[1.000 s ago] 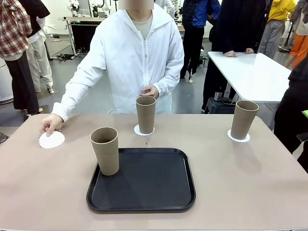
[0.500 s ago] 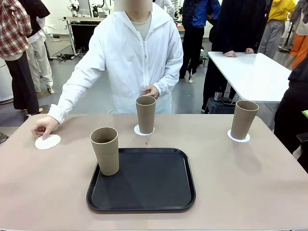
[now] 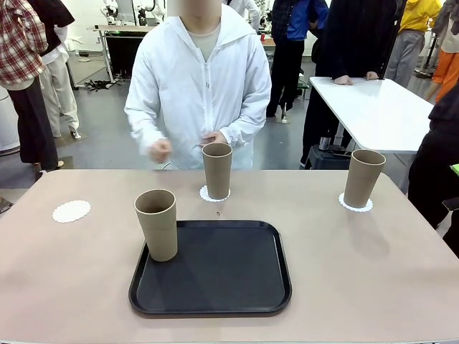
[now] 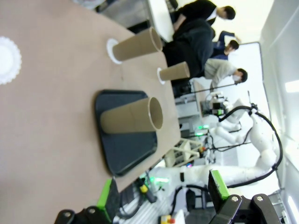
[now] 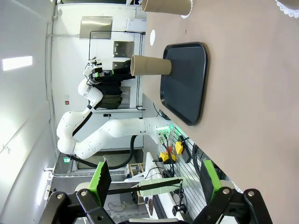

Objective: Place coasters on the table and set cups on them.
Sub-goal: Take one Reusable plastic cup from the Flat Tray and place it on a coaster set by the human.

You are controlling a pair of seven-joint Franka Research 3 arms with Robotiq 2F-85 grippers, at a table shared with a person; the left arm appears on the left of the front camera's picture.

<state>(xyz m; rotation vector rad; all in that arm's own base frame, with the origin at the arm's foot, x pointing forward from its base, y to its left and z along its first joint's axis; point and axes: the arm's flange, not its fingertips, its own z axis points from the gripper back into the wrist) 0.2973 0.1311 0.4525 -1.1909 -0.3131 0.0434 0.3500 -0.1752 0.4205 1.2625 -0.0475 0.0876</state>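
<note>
Three tan cups stand on the table point(image 3: 373, 272). One cup point(image 3: 156, 223) is at the left edge of the black tray point(image 3: 222, 276). Another cup point(image 3: 216, 170) stands on a white coaster point(image 3: 206, 194) at the far middle. A third cup point(image 3: 363, 178) stands on a coaster point(image 3: 346, 206) at the far right. A bare coaster point(image 3: 71, 211) lies at the far left. My left gripper point(image 4: 162, 193) is open, high above the near edge, with the tray cup point(image 4: 131, 121) ahead. My right gripper point(image 5: 155, 182) is open too, holding nothing, far from the tray cup point(image 5: 150, 65).
A person in a white jacket stands at the far side, both hands point(image 3: 160, 150) drawn back near the chest. A white table point(image 3: 373, 107) stands behind at the right, with other people around it. In the right wrist view, the left arm point(image 5: 103, 130) shows beyond the table edge.
The person slid the left coaster slightly outward, let go of it and pulled the hand back to the chest. The cups and both grippers have not moved.
</note>
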